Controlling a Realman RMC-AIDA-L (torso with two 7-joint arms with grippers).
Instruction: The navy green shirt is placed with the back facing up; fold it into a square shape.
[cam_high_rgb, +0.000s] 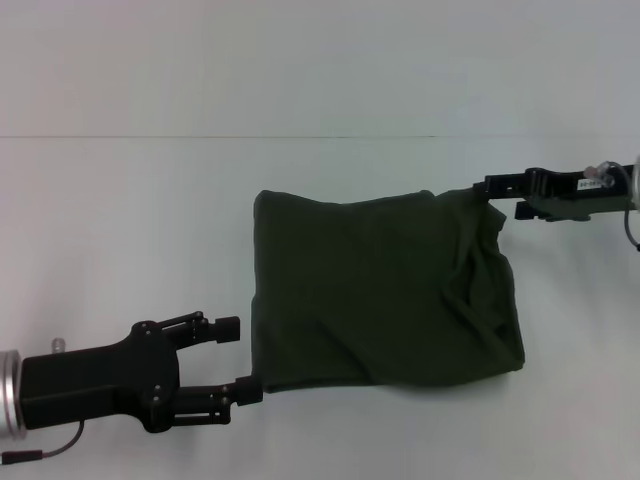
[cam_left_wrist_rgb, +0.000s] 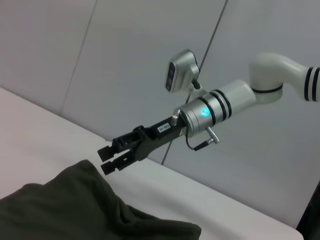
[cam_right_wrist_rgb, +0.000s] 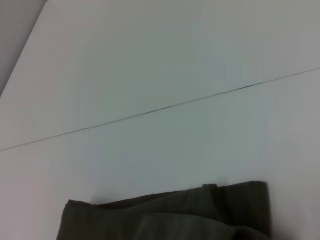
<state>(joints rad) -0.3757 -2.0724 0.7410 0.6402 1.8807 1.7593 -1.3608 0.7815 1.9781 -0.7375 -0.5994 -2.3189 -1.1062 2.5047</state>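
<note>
Your dark olive-green soft cotton shirt lies mid-table, already folded into a rough square. It is light, limp and will slump, so pinch it at doubled edges or corners. Your left gripper gapes empty at the near-left corner; the right gripper, wide open, holds nothing at the far-right corner.

shirt on table | left gripper near-left | right gripper far-right
</note>
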